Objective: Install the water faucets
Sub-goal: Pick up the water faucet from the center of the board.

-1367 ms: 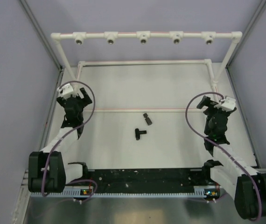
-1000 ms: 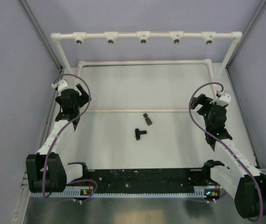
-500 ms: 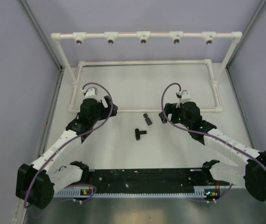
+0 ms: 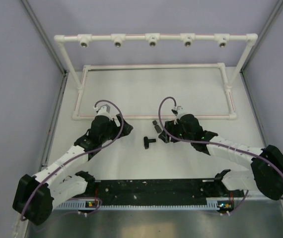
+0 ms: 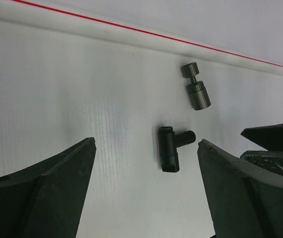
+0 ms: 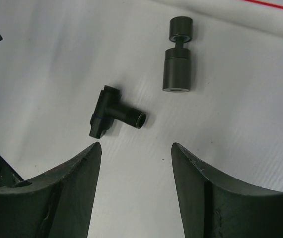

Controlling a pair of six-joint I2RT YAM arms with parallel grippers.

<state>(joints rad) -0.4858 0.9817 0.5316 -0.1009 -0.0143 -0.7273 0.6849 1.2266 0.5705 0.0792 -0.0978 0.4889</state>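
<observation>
Two small black faucets lie on the white table mid-centre. The T-shaped faucet (image 4: 149, 142) lies on its side; it also shows in the left wrist view (image 5: 170, 148) and the right wrist view (image 6: 112, 113). The stubby cylinder faucet (image 4: 156, 126) lies just behind it, seen from the left wrist (image 5: 196, 91) and the right wrist (image 6: 177, 62). My left gripper (image 4: 126, 130) (image 5: 146, 144) is open and empty, left of the T piece. My right gripper (image 4: 165, 135) (image 6: 136, 145) is open and empty, right of it. Neither touches a faucet.
A white pipe frame stands at the back; its top rail (image 4: 151, 37) carries several metal-ringed sockets. Its base loop lies on the table, the near pipe (image 4: 131, 117) with a red line just behind the faucets. Grey walls close both sides. A black strip (image 4: 151, 187) runs along the near edge.
Both arms have swung in from the table's sides to the middle and lowered. The grippers now face each other across the faucets. The faucets have not moved.
</observation>
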